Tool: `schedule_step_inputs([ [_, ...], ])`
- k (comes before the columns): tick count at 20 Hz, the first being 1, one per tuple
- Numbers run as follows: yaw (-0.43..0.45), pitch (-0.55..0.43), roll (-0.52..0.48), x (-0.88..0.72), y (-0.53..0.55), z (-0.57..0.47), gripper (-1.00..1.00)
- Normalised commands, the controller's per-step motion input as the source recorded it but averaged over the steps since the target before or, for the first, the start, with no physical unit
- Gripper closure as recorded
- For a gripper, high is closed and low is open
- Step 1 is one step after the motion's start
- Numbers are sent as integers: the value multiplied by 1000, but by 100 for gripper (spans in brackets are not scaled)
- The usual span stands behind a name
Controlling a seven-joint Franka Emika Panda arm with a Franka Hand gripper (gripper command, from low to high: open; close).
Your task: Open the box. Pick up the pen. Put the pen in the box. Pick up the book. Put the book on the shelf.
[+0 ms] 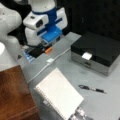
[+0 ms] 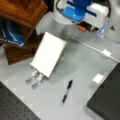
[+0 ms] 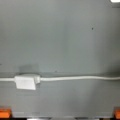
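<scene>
Wrist view, item one: bare grey tabletop (image 3: 62, 37) below me, crossed from the view's left to its right by a white cable (image 3: 80, 78) carrying a small white block (image 3: 25, 82). A white corner of the book appears at the top right. Orange tips show at the bottom corners; my pincer is open.

Item two, pincer (image 1: 47, 48): in a front view it hangs at the arm's end over the tabletop's far edge, holding nothing that I can see, nearest to the cable.

Item three, box (image 1: 96, 51): lid down, black top, latch tab facing the tabletop's middle. It lies toward a front view's right from my pincer, well apart, its long axis running down-right.

Item four, pen (image 1: 91, 88): flat on the tabletop, between box and book, apart from both.

Item five, book (image 1: 58, 96): propped tilted on a metal stand (image 2: 33, 77).

Item six, shelf (image 1: 13, 95): reddish wood at a front view's left, beside the book.

No step shows as done.
</scene>
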Motion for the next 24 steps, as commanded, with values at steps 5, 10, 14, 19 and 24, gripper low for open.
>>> schedule_step_inputs([
  [5, -17, -7, -42, 3, 11, -44, -100],
  [10, -89, -5, -47, 11, 53, -74, -100],
  [14, -85, -22, -19, 5, 140, -63, -100],
  [19, -119, -51, 23, 50, 270, -92, -100],
  [24, -195, -84, 70, 162, 412, -146, -100],
])
